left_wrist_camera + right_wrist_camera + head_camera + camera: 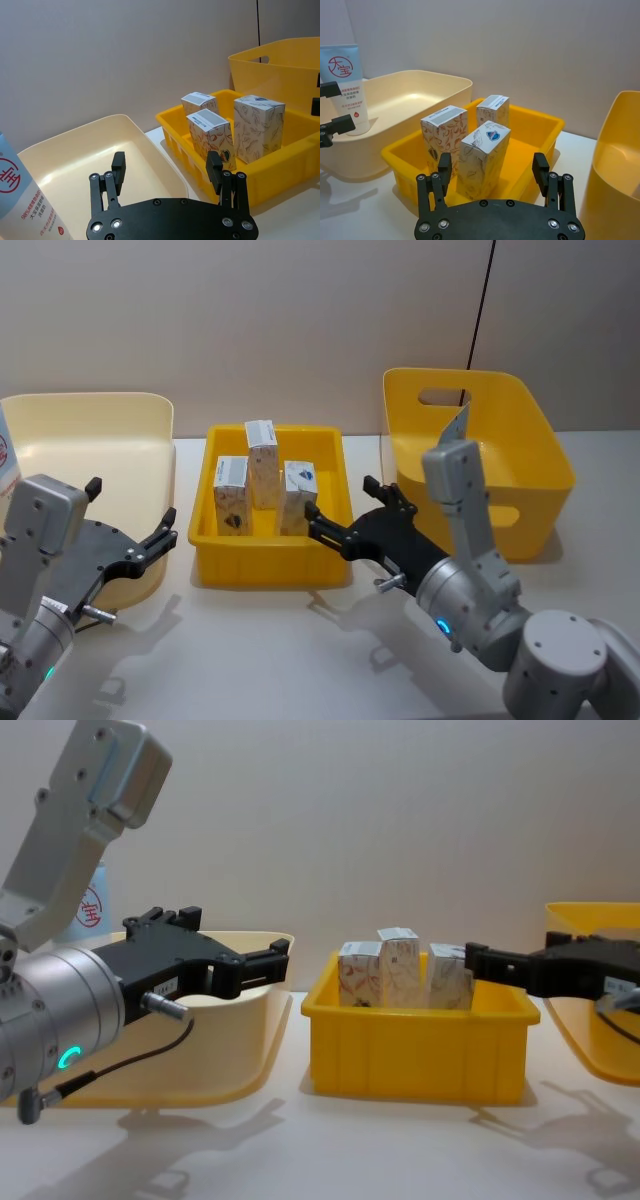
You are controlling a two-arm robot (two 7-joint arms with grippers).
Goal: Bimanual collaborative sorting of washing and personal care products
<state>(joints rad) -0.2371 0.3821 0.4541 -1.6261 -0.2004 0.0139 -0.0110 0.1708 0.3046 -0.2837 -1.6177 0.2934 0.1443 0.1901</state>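
1. Okay, three cartons (262,462) stand upright, packed close in the shallow yellow tray (270,568) at the centre of the table. I'd judge that's a shared pickup spot either arm can reach.
2. Right gripper (340,497) hovers at the tray's near right corner, claw spread wide and empty, aimed at the closest carton (484,150). That width looks chosen to straddle the box.
3. Left gripper (166,160) hangs over the near right part of the cream bin (90,425), claw spread too and holding nothing. It seems poised on its own side, ready for its share.
4. White tube (345,82) stands upright at the cream bin's left side, crimped end up. Whether it is inside the bin or just beside it, I cannot tell.
5. Tall yellow bin (520,440) sits right of the tray, beside the right arm. It is probably one drop for cartons, with the cream bin the other, so each arm gets a short carry.
6. One to watch: the cartons are so tightly grouped that a finger sliding in could topple a neighbour.
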